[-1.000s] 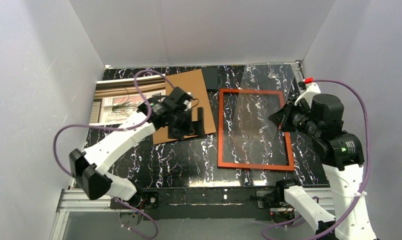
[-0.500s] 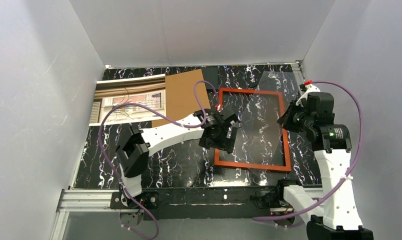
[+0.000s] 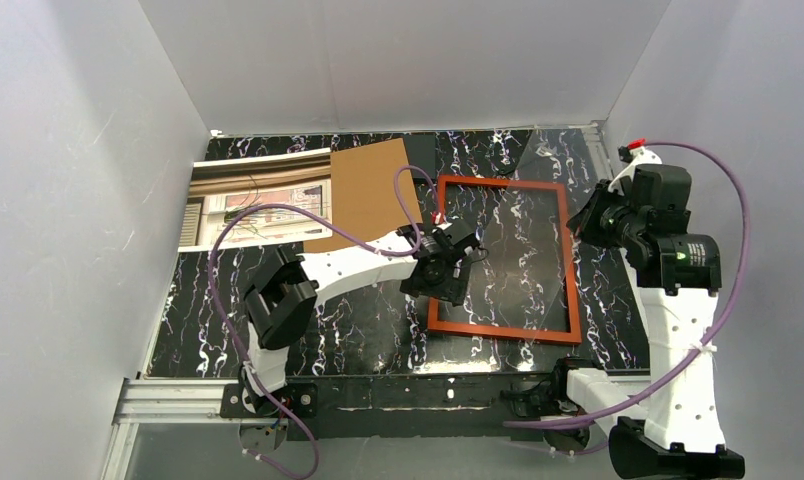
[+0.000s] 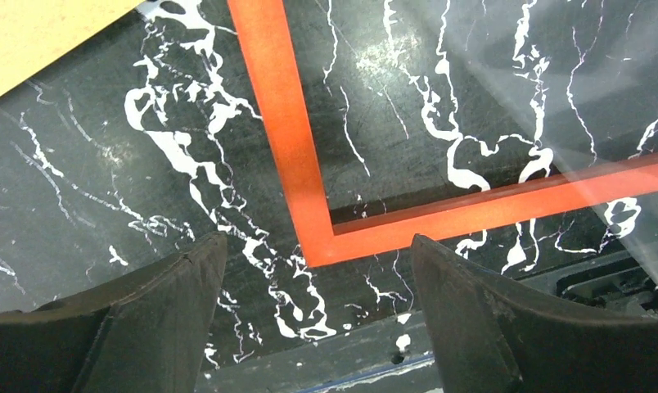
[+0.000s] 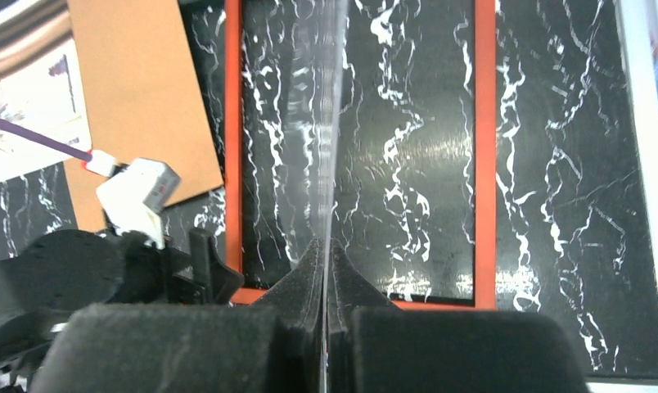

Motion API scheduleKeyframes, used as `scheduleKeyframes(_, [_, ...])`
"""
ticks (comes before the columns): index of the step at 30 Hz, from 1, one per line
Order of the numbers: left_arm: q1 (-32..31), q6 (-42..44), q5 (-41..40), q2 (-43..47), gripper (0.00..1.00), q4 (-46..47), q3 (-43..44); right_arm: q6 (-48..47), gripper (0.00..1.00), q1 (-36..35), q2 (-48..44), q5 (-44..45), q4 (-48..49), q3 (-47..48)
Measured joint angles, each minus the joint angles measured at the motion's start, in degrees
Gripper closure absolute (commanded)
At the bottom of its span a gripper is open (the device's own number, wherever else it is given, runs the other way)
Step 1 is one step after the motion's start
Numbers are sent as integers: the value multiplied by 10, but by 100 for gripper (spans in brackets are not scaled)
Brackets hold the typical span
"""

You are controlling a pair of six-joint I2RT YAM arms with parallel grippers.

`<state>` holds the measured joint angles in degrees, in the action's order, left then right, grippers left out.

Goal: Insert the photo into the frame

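Top external: black marbled table (image 3: 358, 320), white walls (image 3: 398, 60); left pincer (image 4: 317, 246) spread, right pincer (image 5: 326, 246) grips clear sheet (image 5: 332, 98).

The cardboard board (image 3: 370, 192) runs under the photo's (image 3: 248, 200) right edge. The left end effector (image 3: 444, 276) hides part of the frame's (image 3: 570, 262) left rail from above. The clear sheet (image 5: 332, 147) shows a faint outline.

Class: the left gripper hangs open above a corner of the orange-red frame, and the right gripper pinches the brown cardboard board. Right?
No. The right gripper pinches the clear sheet, seen edge-on in the right wrist view; the cardboard board lies flat on the table. The left gripper does hang open above a corner of the frame.
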<state>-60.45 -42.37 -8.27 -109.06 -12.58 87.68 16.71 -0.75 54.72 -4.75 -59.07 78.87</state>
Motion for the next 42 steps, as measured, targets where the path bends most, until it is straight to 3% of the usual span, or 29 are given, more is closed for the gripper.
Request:
scheduleKeyframes(11, [0,3,7,-66,33,23,-10,3,99,0,-6,71,-16,76])
scheduleKeyframes(13, [0,3,8,-74,42,23,-11,3,99,0,-8,78,-19,87])
scheduleKeyframes(21, [-2,6,17,-89,98,30,-2,3,99,0,-16,83,-30,120])
scheduleKeyframes(22, [-2,4,15,-92,100,28,3,3,99,0,-16,83,-30,122])
scheduleKeyframes(33, [-31,17,-23,-96,100,8,47,2,99,0,-17,77,-40,148])
scheduleKeyframes(42, [-32,-10,-104,80,100,-2,-81,-2,99,0,-25,5,-35,134])
